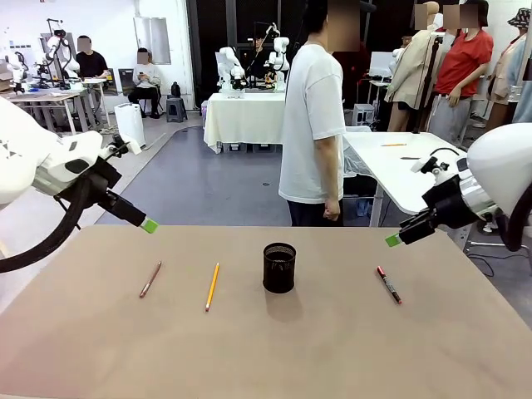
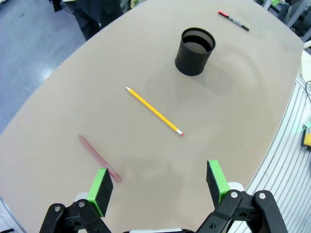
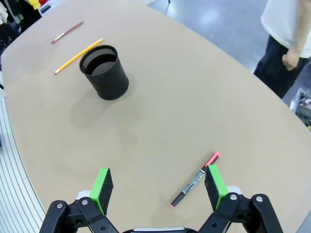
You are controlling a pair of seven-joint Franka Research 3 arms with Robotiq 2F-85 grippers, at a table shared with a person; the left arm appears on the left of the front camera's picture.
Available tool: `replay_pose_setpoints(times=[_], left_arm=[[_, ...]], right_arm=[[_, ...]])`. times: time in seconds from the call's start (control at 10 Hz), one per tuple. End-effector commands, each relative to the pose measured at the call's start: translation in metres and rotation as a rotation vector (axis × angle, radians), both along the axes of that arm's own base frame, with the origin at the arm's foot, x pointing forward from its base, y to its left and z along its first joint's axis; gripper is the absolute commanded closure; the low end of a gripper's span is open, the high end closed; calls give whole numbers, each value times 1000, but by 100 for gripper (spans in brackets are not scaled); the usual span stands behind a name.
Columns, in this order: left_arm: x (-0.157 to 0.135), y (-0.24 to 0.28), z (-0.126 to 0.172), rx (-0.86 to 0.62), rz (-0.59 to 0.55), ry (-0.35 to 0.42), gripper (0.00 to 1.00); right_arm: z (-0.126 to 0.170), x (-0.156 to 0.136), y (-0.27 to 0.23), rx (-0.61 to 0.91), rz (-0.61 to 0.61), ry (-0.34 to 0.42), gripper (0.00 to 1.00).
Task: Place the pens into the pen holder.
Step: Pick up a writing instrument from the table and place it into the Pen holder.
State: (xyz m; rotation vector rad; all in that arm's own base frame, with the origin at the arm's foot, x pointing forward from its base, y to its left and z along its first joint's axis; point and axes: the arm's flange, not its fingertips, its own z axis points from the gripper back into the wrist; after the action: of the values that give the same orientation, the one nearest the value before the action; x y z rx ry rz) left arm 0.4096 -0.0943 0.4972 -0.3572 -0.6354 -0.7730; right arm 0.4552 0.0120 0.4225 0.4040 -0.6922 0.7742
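pen holder [image 1: 279, 268]: black mesh. left of it: yellow-orange pencil [image 1: 212, 287], reddish-brown pen [image 1: 150, 279]. right of it: black pen [image 1: 389, 284], red ends. desk [image 1: 332, 349] plain tan. person's T-shirt [image 1: 312, 125] white.

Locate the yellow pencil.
Front view: the yellow pencil lies between the reddish-brown pen on its left and the pen holder on its right, touching neither.

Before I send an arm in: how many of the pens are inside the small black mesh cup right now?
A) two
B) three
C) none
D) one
C: the small black cylindrical mesh pen holder looks empty inside, while the reddish-brown pen, the yellow pencil and the black pen with red ends all lie flat on the tan table.
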Motion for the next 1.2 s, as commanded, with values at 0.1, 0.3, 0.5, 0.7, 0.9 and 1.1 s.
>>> replay_pose_setpoints(times=[0.1,0.3,0.5,0.7,0.9,1.1], left_arm=[[0,1,0,2,-1,8,0],[0,1,0,2,-1,8,0],[1,1,0,21,-34,34,0],[-3,2,17,28,-97,70,0],[-7,4,32,55,-173,60,0],[-6,5,47,33,-236,20,0]], right_arm=[[-2,-4,-2,-2,20,-10,0],[-2,-4,-2,-2,20,-10,0],[-1,-7,0,-5,1,9,0],[27,-1,0,9,180,-45,0],[55,4,-2,20,233,-48,0],[85,3,0,-39,262,-111,0]])
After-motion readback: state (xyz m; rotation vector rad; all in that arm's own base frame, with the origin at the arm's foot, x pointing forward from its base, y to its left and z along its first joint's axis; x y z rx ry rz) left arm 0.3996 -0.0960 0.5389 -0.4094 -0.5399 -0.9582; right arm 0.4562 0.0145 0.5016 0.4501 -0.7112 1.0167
